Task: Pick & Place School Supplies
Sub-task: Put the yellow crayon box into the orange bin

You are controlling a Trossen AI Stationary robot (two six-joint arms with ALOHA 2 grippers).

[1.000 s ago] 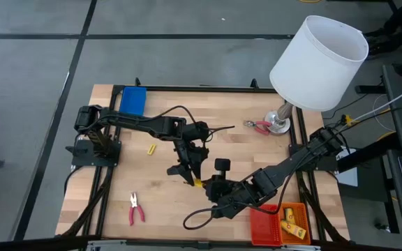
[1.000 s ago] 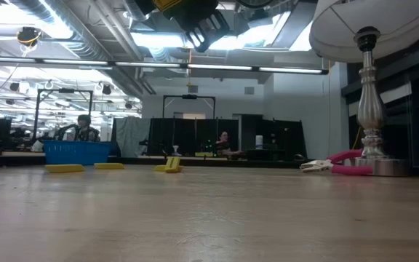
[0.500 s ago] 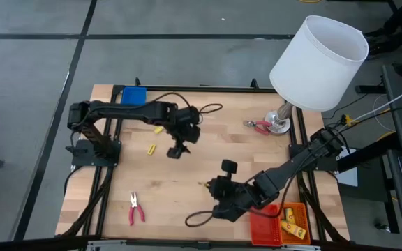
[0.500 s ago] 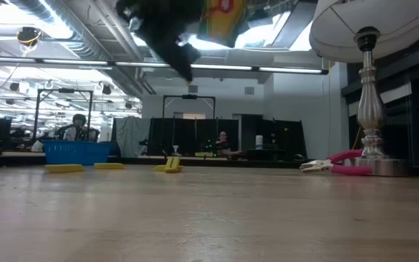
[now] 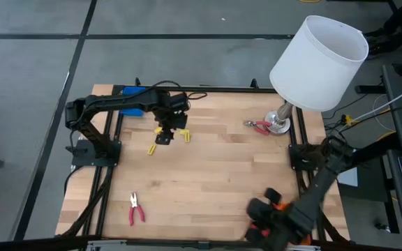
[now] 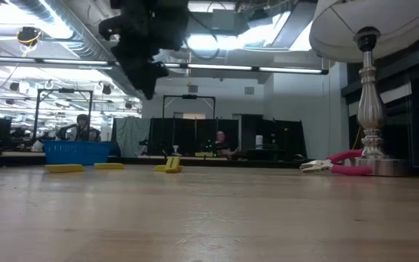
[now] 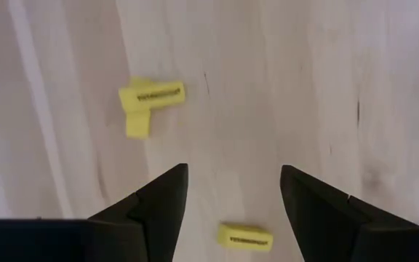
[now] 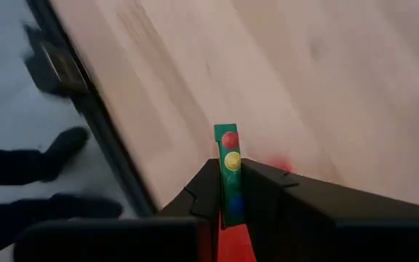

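My left gripper point(image 5: 165, 134) point(image 7: 233, 182) hangs open above small yellow pieces on the far left of the table. One piece point(image 7: 244, 236) lies below the gap between its fingers, and two more point(image 7: 150, 103) lie touching each other farther off. My right gripper point(image 5: 269, 215) point(image 8: 228, 180) is at the near right corner, shut on a thin packet point(image 8: 228, 149) whose green edge bears a red and a yellow dot. Red-handled pliers point(image 5: 137, 208) lie flat at the near left. A second red-handled pair point(image 5: 259, 125) lies by the lamp's base. My right gripper pinches the packet between its two fingers, which press on its flat faces. The packet's green edge point(image 8: 228, 145) sticks out past the fingertips. The fingers slant steeply down. The packet is lifted clear, above the table's near right edge.
A blue tray point(image 5: 132, 99) stands at the far left corner. A lamp with a white shade point(image 5: 319, 59) stands on its metal base point(image 5: 279, 124) at the far right. My right arm covers most of the red tray point(image 5: 257, 229). The table's middle is bare wood.
My right gripper has carried the packet from the table's middle to the near right corner and rolled its wrist. My left gripper has drawn away from the packet toward the far left, tipped downward, and now hangs over the yellow pieces.
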